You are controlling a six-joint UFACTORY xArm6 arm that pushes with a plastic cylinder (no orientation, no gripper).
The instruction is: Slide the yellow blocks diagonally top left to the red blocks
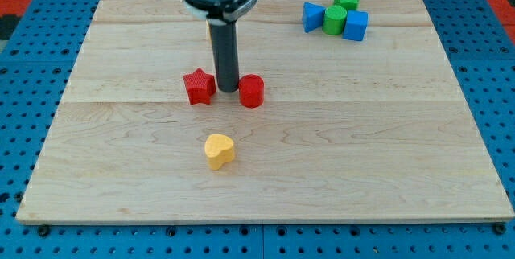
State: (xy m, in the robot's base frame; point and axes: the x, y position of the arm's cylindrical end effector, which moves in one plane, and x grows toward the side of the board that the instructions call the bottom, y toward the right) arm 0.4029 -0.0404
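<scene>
A red star-shaped block (pixel 199 87) and a red cylinder (pixel 252 91) sit side by side near the middle of the wooden board (pixel 386 162). My tip (pixel 228 90) stands between them, close to both. A yellow heart-shaped block (pixel 219 150) lies below them, toward the view's bottom, apart from the tip and from the red blocks. Another yellow block shows partly behind the arm.
At the view's top right is a cluster: a blue block (pixel 312 16), a green cylinder (pixel 335 20), a green block (pixel 347 0) and a blue cube (pixel 356 26). The board lies on a blue perforated base.
</scene>
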